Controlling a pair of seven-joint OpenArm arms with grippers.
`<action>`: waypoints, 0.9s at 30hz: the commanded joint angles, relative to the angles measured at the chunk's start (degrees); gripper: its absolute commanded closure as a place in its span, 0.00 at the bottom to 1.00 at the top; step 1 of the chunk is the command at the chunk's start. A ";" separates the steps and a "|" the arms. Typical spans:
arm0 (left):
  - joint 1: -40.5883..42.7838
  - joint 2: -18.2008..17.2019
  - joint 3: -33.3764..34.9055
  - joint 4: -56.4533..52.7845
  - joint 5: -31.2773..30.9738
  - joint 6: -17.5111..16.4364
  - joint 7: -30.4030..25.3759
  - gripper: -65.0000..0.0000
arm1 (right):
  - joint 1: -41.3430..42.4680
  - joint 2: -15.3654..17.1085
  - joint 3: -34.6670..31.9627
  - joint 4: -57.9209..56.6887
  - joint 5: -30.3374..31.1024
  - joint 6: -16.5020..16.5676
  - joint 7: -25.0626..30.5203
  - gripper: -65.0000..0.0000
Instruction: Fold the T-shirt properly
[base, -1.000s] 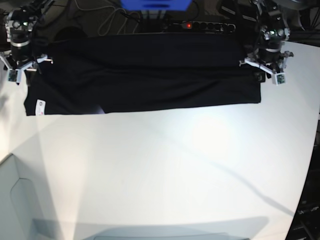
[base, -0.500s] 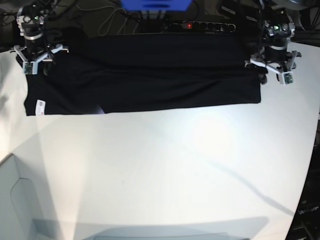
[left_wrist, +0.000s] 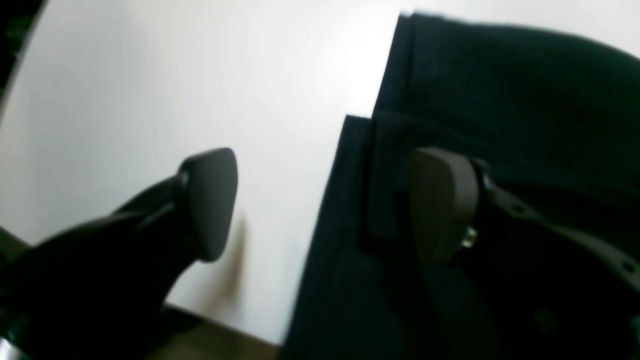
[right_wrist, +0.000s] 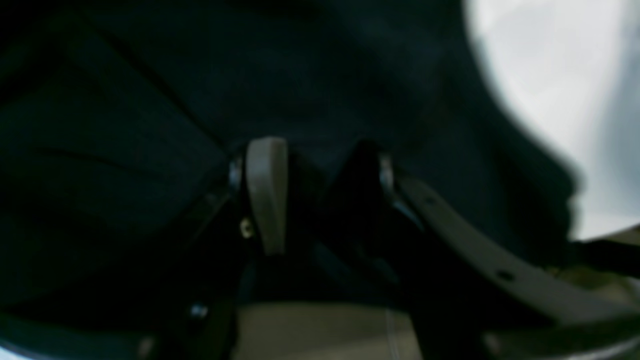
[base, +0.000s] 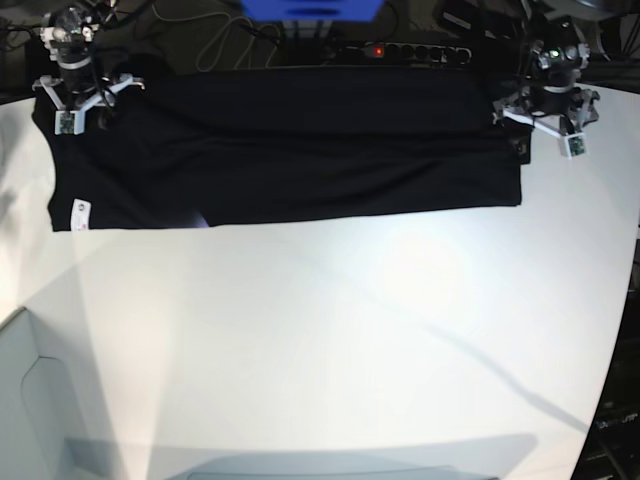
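The black T-shirt lies folded into a long band across the far side of the white table, its small white tag at the near left corner. My left gripper hovers at the band's right end. In the left wrist view this gripper is wide open, one finger over bare table and the other over the T-shirt, holding nothing. My right gripper is at the band's far left corner. In the blurred right wrist view that gripper stands narrowly apart with dark T-shirt cloth bunched between its fingers.
A power strip with a red light and cables lie just behind the table's far edge, beside a blue object. The table edge runs close on the right. A pale surface adjoins the near left corner.
My left gripper has opened wide and let go of the shirt's right end, lifting slightly toward the back. My right gripper moved right and toward the back, but the shirt's left corner stayed where it was.
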 joint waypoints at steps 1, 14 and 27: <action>0.30 -0.89 -0.32 -0.44 -1.72 0.16 -1.00 0.21 | 0.20 1.60 0.30 -0.72 0.13 0.78 0.90 0.64; 0.30 -3.52 3.11 -5.45 -12.97 0.16 -1.09 0.21 | 1.17 3.63 0.22 -4.85 0.13 0.78 0.99 0.64; 0.30 -3.52 7.42 -7.74 -12.62 0.16 -1.09 0.59 | 1.25 3.89 0.22 -4.58 0.13 0.78 0.99 0.64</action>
